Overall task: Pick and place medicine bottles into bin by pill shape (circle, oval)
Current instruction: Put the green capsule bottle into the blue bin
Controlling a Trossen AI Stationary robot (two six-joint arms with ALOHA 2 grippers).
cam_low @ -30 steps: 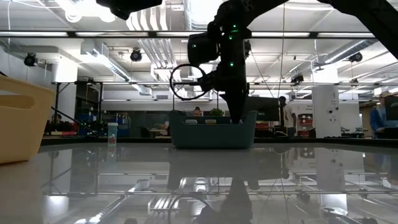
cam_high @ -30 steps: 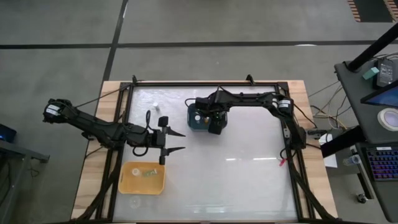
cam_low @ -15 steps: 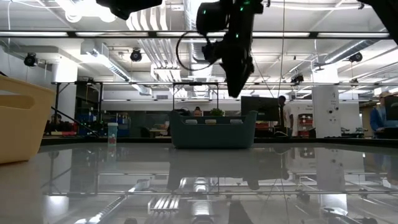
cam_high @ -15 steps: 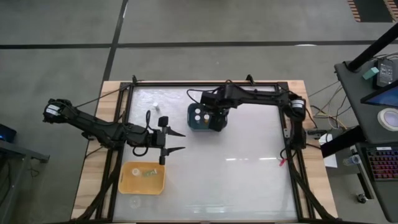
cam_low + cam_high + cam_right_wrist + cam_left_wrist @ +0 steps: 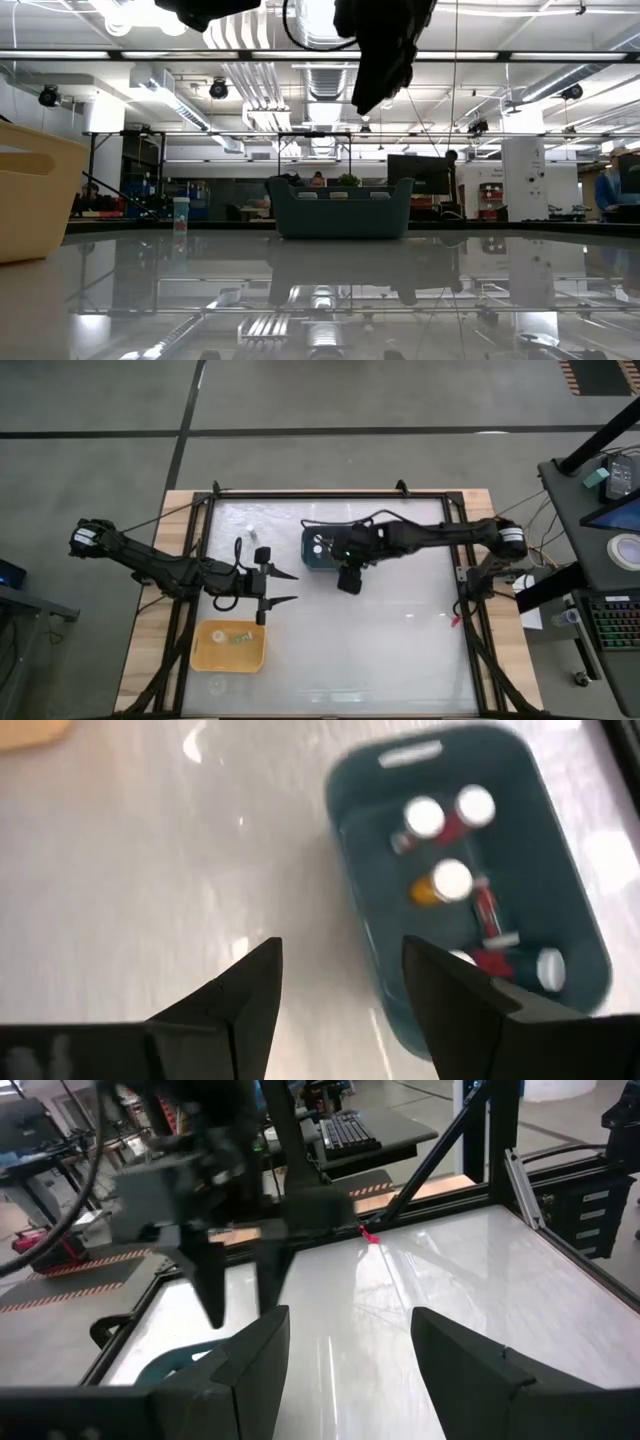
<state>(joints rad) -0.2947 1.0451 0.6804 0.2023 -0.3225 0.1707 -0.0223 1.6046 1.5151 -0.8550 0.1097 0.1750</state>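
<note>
Nearby, teal bin [image 5: 318, 549], yellow bin [image 5: 230, 646], lone bottle [image 5: 250, 533].

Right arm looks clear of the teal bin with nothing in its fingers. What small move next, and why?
Probably draw the right gripper back to the right, away from the teal bin and the lone bottle standing on the table behind the left gripper. Its fingers are open and empty beside the teal bin, which holds several bottles, though that bottle looks like the only one unsorted. The left arm hovers open near the yellow bin.
</note>
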